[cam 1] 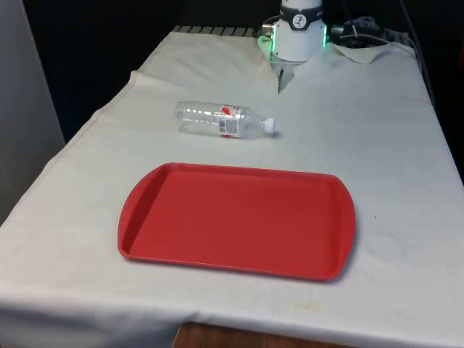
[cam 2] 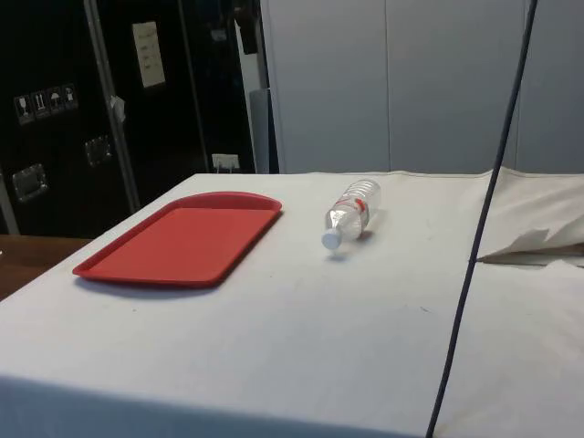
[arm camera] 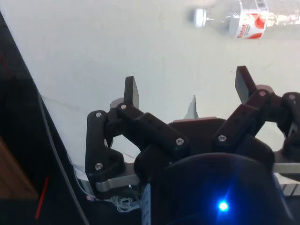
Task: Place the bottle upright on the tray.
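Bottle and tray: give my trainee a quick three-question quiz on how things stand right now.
1. True or false: the clear plastic bottle with the white cap lies on its side on the white cloth.
2. Where is the bottle relative to the red rectangular plastic tray? A) on it B) off it, apart C) leaning on its rim
3. Fill in: the black two-finger claw is ____ and holds nothing.

Key: 1 true; 2 B; 3 open.
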`<action>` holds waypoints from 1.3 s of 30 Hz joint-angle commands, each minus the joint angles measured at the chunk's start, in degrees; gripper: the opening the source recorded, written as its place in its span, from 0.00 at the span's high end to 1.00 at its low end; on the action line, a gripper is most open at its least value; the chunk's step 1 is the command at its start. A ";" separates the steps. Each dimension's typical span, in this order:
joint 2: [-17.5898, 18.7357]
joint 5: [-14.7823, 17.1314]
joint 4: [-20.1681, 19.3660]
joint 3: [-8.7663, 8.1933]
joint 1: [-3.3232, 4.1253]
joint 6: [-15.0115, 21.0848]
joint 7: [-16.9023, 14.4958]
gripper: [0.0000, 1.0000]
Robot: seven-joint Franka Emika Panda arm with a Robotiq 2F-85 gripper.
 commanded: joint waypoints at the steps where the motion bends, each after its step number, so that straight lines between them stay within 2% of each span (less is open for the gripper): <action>1: -0.06 0.00 -0.17 0.06 0.00 0.00 0.00 0.00; 7: -2.35 -0.80 -3.21 0.34 0.06 1.09 0.52 0.00; 8: -1.78 -0.17 -2.52 0.29 0.00 0.34 0.06 0.00; 16: -4.70 -1.66 -5.73 0.52 0.06 1.43 0.46 0.00; 17: -4.07 -1.09 -5.04 0.46 0.00 0.52 0.06 0.00; 18: -4.98 -1.78 -6.07 0.57 0.06 1.49 0.46 0.00; 32: -9.74 -3.21 -11.29 0.74 0.00 2.46 0.23 0.00; 33: -9.28 -2.64 -10.77 0.63 0.00 1.66 -0.06 0.00; 39: -12.03 -3.78 -13.81 0.74 -0.06 3.09 0.17 0.00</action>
